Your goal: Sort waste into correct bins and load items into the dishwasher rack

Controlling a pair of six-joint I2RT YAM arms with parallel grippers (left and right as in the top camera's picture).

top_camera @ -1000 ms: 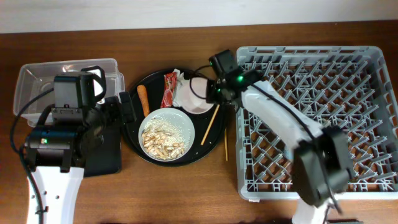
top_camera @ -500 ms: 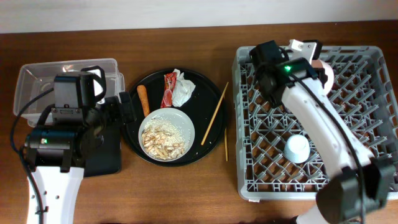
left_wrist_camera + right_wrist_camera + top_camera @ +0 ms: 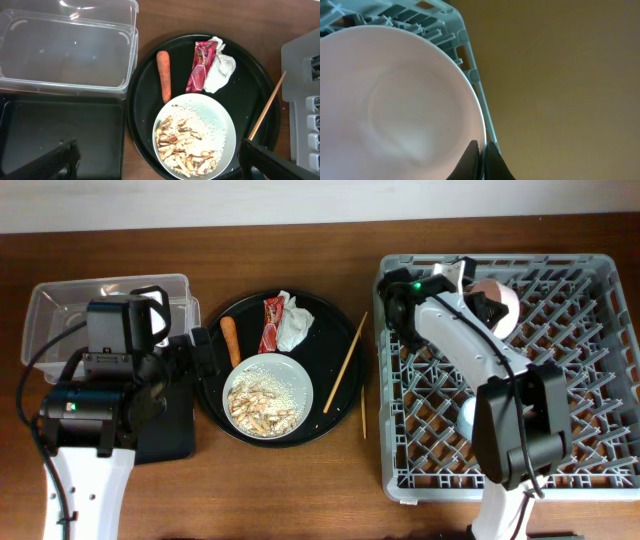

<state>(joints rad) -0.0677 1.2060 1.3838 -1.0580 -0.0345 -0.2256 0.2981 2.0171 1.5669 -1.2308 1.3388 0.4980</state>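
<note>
Holding the bowl [image 3: 395, 100] at the far edge of the rack [image 3: 590, 380], its rim directly between the fingers of the right gripper [image 3: 480, 150]. Lower in the rack, a cup [image 3: 468, 416], partly hidden under the right arm. Beside the rack, 2 chopsticks [image 3: 345, 363]: 1 leaning on the round tray [image 3: 333, 320], 1 on the table [image 3: 300, 480]. On that tray, a plate [image 3: 268, 395] with rice, a carrot stick [image 3: 231, 340], a wrapper [image 3: 271, 323] and a tissue [image 3: 295, 327]. Right fingers pinched tight on the bowl rim. Left gripper [image 3: 159, 150] spread wide, holding nothing, near the tub [image 3: 60, 305] and the black bin [image 3: 170, 430].
</note>
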